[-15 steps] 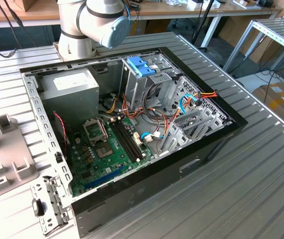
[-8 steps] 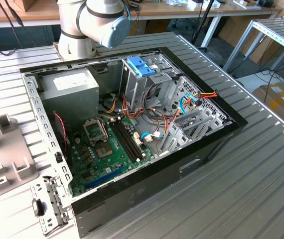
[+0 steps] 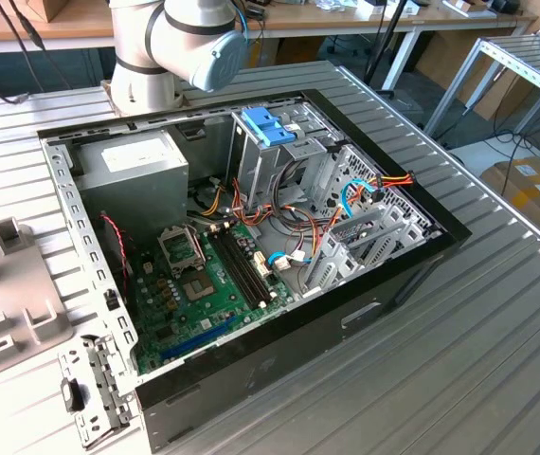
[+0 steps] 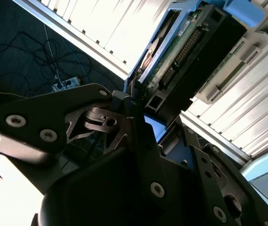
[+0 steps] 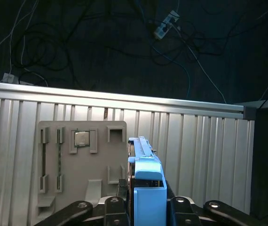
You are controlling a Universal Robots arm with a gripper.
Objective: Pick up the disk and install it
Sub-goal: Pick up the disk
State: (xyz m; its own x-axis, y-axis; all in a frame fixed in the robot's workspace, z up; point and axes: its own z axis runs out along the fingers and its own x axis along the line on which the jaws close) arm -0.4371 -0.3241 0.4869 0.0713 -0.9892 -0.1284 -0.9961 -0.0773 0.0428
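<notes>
Blue-railed disk clamped in pincer; end cut off.

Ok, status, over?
Gripper shut on the disk, dark flat drive with blue plastic rails. Held above ribbed metal table. Not yet in open black computer case.

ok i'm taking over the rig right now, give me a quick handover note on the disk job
Hand: shut on the disk, held edge-on.
Disk: in the hand over the ribbed table, near the grey holder tray.
Done: pickup, it seems.
Left: installing it in the open computer case; the disk is not in it yet.
</notes>
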